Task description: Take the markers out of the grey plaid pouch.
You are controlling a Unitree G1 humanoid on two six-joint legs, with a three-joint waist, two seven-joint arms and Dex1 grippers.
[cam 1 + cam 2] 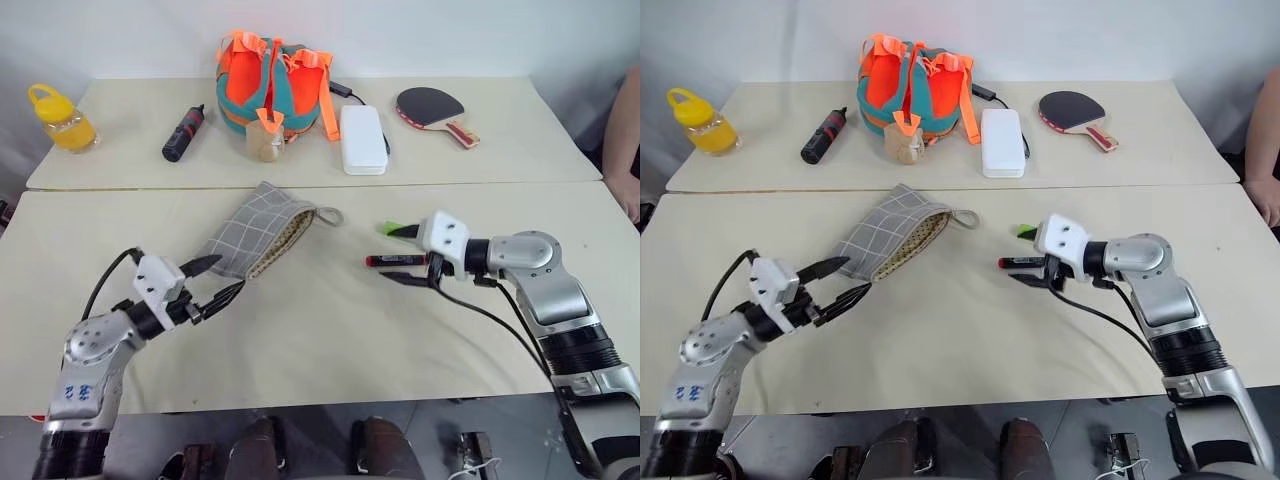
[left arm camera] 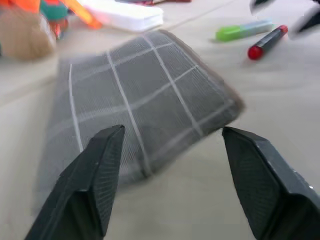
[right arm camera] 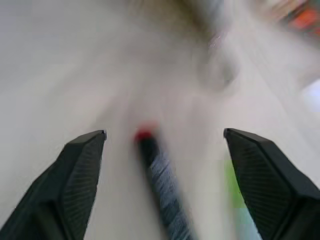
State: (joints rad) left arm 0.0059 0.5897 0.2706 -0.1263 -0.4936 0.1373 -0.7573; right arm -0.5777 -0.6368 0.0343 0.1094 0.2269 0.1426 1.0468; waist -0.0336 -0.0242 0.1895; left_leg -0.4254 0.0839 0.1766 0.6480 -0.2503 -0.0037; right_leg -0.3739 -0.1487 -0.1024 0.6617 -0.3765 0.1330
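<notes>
Pouch (image 1: 257,232) lies flat on my near table (image 1: 320,350), slanted, its open mouth with the speckled lining turned toward my right and its pull loop trailing off the far corner. Both markers are out of it and on the table, well apart from it to the right: the dark one with red ends (image 1: 393,260) lies nearer me, the green one (image 1: 396,229) just beyond it. My left gripper (image 1: 218,279) sits at the pouch's near end with its fingers (image 2: 97,170) spread apart, holding nothing; in the left wrist view the pouch lies just ahead of the tips, untouched as far as I can tell. My right gripper (image 1: 405,255) hangs over the markers, fingers (image 3: 82,170) wide apart and empty, and in the right wrist view the dark marker runs between them without either finger touching it. On the far table (image 1: 120,165) I see an orange-and-teal bag (image 1: 272,85), a white case (image 1: 363,138), a paddle (image 1: 435,110), a black cylinder (image 1: 184,133) and a yellow bottle (image 1: 62,118).
</notes>
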